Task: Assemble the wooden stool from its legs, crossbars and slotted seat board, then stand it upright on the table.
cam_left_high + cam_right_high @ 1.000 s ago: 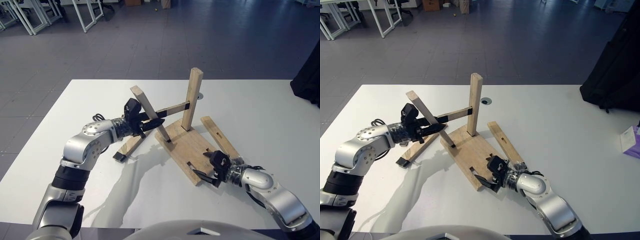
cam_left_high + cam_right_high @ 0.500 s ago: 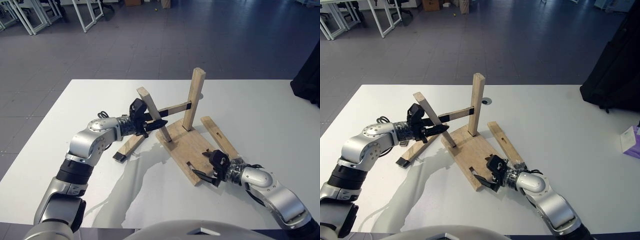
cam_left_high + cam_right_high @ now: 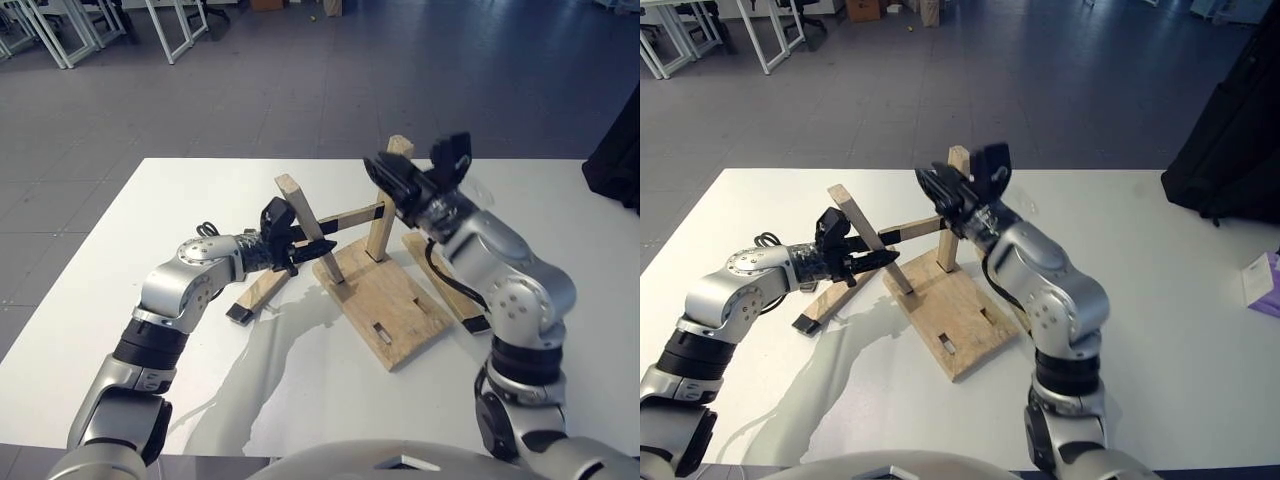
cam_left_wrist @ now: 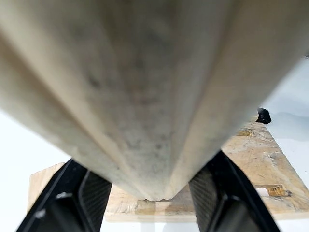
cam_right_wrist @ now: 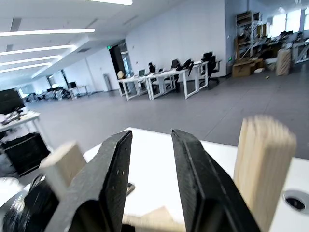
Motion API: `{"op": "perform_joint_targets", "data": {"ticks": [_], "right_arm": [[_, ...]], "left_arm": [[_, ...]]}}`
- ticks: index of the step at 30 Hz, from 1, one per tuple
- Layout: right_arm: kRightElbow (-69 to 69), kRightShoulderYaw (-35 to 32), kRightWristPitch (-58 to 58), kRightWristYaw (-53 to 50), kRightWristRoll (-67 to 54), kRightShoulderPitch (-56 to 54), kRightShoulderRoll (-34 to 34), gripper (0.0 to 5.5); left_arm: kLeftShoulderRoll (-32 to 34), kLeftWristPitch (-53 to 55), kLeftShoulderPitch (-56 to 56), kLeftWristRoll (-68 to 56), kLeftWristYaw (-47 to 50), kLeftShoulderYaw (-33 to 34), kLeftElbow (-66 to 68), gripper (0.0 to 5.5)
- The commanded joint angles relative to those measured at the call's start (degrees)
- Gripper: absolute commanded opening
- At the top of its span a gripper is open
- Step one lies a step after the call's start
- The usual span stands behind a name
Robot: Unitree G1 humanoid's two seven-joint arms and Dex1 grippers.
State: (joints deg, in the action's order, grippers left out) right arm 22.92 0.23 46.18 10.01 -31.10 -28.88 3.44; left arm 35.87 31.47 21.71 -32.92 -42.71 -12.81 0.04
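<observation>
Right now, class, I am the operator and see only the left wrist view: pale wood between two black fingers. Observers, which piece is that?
Observer: The left pincer grips the tilted pale wooden leg.
Operator: Is it joined to anything?
Observer: A black-tipped wooden crossbar runs from it to the upright wooden leg.
Operator: Where is the other arm?
Observer: The right pincer is open beside that upright leg's top.

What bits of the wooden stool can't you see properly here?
- Left wrist view: the tilted pale wooden leg, blurred against the lens, hides most of the flat slotted wooden seat board.
- Head views: the right gripper covers part of the upright wooden leg; its arm crosses the loose wooden bar.
</observation>
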Motion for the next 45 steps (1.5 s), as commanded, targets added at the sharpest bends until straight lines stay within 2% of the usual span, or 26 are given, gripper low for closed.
{"op": "perform_joint_targets", "data": {"ticks": [1, 4, 6, 7, 12, 17, 20, 24, 26, 27, 28, 30, 32, 33, 35, 38, 41, 42, 45], "right_arm": [[-12.3, 1.4, -8.4, -2.2, 6.3, -7.9, -2.8, 1.49], [-20.9, 7.1, -13.3, -0.4, 12.9, -6.7, -1.9, 1.49], [-23.3, 16.0, -11.9, 1.2, 20.2, -3.2, 2.5, 1.49], [-21.9, 17.7, -9.7, 1.2, 20.8, -1.4, 2.7, 1.49], [-17.4, 22.6, -5.0, 1.8, 22.7, 3.6, 1.6, 1.49], [-15.6, 23.6, -3.5, 2.7, 22.5, 4.9, 0.3, 1.49], [-13.2, 18.8, -6.9, 0.2, 20.9, 3.0, -3.0, 1.49], [-9.5, 5.3, -14.6, -5.7, 17.4, -13.9, -8.2, 1.49], [-10.7, 2.5, -17.1, -7.0, 17.7, -18.7, -8.3, 1.49], [-12.4, 3.1, -17.2, -7.0, 18.9, -18.2, -7.6, 1.49], [-15.9, 6.5, -14.1, -5.6, 20.9, -15.4, -5.6, 1.49], [-21.0, 16.1, -4.0, -3.1, 24.5, -5.1, -0.4, 1.49], [-17.5, 20.3, 4.7, -2.4, 23.7, 4.6, 1.1, 1.49], [-13.6, 20.1, 8.7, -2.6, 22.2, 8.4, 0.2, 1.49], [-7.8, 19.0, 13.6, -3.3, 20.5, 11.5, -1.6, 1.49], [-4.2, 15.5, 11.8, -3.2, 19.1, 9.6, -4.5, 1.49], [4.3, 6.2, 14.1, -0.1, 11.9, 8.6, -5.1, 1.49], [7.7, 2.7, 16.9, 1.8, 9.0, 9.4, -3.1, 1.49], [12.5, -5.7, 23.6, 11.5, 3.0, 13.7, 12.1, 1.49]], "left_arm": [[1.1, 4.7, -4.6, 9.4, 1.2, -7.0, 5.6, 2.04], [1.0, 4.6, -4.7, 9.2, 1.2, -7.3, 5.3, 2.04], [1.0, 4.7, -4.6, 9.2, 1.1, -7.6, 5.1, 2.04], [1.0, 4.7, -4.3, 9.3, 0.9, -7.7, 5.1, 2.04], [0.6, 4.4, -3.5, 9.5, 1.1, -7.7, 5.6, 2.04], [-0.7, 4.2, -3.1, 9.7, 2.3, -7.7, 5.7, 2.04], [-1.1, 4.1, -3.0, 9.9, 2.2, -8.1, 5.9, 2.04], [-1.1, 4.0, -3.6, 10.3, 1.9, -8.0, 5.5, 2.04], [-1.3, 4.1, -3.9, 10.4, 2.0, -7.9, 5.3, 2.04], [-1.4, 4.0, -3.9, 10.4, 2.0, -8.0, 5.3, 2.04], [-1.6, 4.0, -4.0, 10.4, 2.2, -7.9, 5.2, 2.04], [-1.9, 3.9, -4.0, 10.3, 2.3, -8.0, 5.1, 2.04], [-2.0, 3.9, -4.0, 10.4, 2.3, -8.2, 4.8, 2.04], [-1.9, 4.0, -4.3, 10.3, 2.4, -8.1, 4.4, 2.04], [-1.7, 4.2, -4.9, 10.3, 2.6, -7.9, 4.0, 2.04], [-2.0, 4.1, -4.8, 10.5, 2.8, -8.2, 4.3, 2.04], [-1.8, 3.9, -4.3, 11.0, 1.8, -9.0, 5.1, 2.04], [-1.5, 3.6, -3.9, 11.3, 1.1, -9.4, 6.0, 2.04], [-1.1, 2.0, -2.9, 12.1, -0.3, -9.4, 9.5, 2.04]]}}
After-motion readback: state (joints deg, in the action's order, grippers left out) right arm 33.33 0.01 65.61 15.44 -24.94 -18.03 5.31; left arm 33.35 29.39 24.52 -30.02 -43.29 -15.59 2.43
